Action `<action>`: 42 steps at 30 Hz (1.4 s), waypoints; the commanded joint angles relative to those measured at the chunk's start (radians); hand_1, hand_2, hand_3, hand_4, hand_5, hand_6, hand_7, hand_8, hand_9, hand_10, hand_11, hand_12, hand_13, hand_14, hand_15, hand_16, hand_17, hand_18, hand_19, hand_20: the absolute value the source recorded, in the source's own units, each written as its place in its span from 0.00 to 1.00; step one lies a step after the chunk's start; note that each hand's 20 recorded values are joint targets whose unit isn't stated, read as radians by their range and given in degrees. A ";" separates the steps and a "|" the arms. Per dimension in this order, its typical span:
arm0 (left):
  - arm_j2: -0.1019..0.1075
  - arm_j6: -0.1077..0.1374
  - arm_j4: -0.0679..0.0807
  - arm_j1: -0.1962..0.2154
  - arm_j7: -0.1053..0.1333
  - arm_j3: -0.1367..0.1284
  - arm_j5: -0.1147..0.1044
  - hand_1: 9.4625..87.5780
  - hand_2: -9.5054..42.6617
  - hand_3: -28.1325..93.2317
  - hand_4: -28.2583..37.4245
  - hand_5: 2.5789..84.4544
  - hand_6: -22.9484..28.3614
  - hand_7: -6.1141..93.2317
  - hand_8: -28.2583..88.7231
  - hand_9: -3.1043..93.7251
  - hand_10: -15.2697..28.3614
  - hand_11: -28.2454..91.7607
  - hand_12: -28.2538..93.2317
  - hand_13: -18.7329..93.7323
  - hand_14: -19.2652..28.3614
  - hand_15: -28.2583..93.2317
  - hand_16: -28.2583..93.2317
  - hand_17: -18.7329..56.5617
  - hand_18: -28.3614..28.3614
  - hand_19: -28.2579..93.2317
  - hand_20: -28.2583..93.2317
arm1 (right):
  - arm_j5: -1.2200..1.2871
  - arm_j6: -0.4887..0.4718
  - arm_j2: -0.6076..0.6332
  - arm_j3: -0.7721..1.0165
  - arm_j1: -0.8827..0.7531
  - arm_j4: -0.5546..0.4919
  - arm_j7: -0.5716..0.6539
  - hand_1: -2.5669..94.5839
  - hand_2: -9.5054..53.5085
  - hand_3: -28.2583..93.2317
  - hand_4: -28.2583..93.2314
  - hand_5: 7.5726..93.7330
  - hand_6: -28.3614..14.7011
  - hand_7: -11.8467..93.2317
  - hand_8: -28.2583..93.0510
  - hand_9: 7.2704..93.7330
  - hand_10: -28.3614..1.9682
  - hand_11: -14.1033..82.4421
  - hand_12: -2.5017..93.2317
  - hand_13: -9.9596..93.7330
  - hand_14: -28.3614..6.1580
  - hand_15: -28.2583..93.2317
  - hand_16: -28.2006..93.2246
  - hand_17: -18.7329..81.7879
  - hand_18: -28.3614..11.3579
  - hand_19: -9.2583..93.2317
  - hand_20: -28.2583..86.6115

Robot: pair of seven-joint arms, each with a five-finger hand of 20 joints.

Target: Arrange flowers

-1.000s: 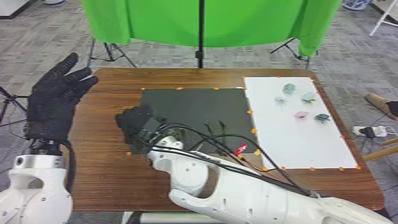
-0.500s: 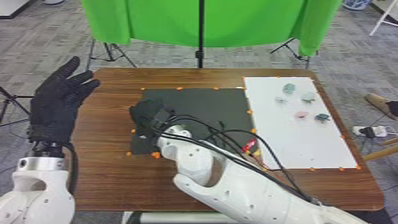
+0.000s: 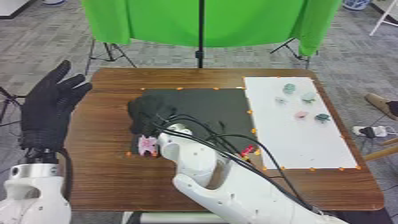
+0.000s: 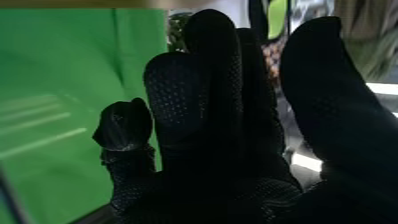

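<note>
The open right hand (image 3: 149, 111) is beside the pink flower (image 3: 147, 145) at the near-left corner of the black mat (image 3: 213, 104), presumably for grasp clearance; the open left hand (image 3: 46, 112) leaves working room.

No text, label, brand, number or sign can be read, in either the head view or the right wrist view.
</note>
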 commanded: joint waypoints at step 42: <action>-0.065 0.002 0.022 0.066 0.019 0.037 -0.021 0.22 0.37 0.84 0.11 0.40 0.61 0.18 0.17 0.37 0.80 0.45 0.33 0.37 0.92 0.63 0.18 0.10 0.85 0.58 0.39 | 0.359 -0.080 0.587 0.355 -0.082 0.058 0.596 0.44 0.00 0.85 0.00 0.64 0.66 0.27 0.13 0.73 0.33 0.45 0.19 0.69 0.39 0.85 0.33 0.47 0.00 1.00 0.73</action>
